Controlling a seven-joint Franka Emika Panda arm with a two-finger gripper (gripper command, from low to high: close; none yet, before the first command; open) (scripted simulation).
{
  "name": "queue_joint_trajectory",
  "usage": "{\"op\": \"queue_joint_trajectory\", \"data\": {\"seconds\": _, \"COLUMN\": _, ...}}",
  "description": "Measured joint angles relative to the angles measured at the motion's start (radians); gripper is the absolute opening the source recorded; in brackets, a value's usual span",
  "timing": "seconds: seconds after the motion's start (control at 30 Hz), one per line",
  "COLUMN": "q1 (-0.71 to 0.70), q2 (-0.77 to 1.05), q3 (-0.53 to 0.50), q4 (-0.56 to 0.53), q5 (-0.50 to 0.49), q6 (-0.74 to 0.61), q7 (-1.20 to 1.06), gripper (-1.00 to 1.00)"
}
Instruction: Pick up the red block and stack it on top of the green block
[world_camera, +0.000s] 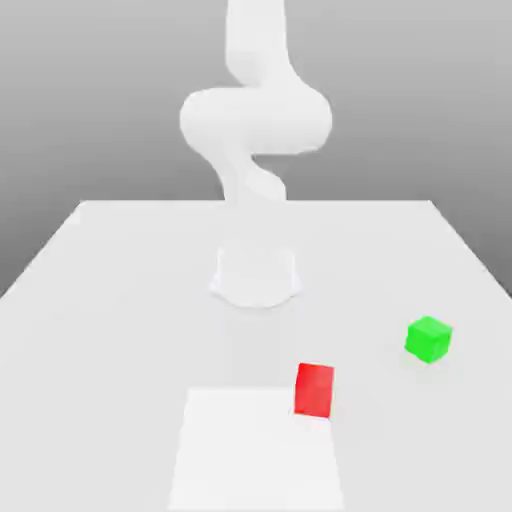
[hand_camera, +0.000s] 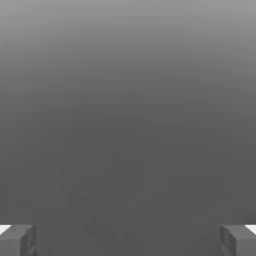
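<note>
The red block (world_camera: 314, 389) sits on the white table (world_camera: 120, 300) near its front edge, slightly to the exterior view's right of centre. The green block (world_camera: 429, 339) rests on the table further to the exterior view's right and a little further back, well apart from the red one. In the hand view my gripper (hand_camera: 128, 242) is open, its two grey fingertips (hand_camera: 17, 240) standing far apart with nothing between them and only plain grey background beyond. The white arm (world_camera: 255, 120) rises from its base and bends upward out of the picture.
The arm's round white base (world_camera: 256, 277) stands at the table's middle, behind both blocks. A paler white rectangular patch (world_camera: 255, 450) lies at the front edge, touching the red block's lower left side.
</note>
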Motion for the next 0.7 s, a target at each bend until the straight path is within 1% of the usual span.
{"op": "queue_joint_trajectory", "data": {"seconds": 0.27, "q1": 0.137, "q2": 0.223, "q3": -0.065, "q4": -0.192, "q5": -0.036, "q6": 0.163, "q7": -0.337, "gripper": 0.00}}
{"op": "queue_joint_trajectory", "data": {"seconds": 0.7, "q1": 0.316, "q2": 0.579, "q3": -0.136, "q4": -0.495, "q5": -0.036, "q6": 0.423, "q7": -0.911, "gripper": 0.00}}
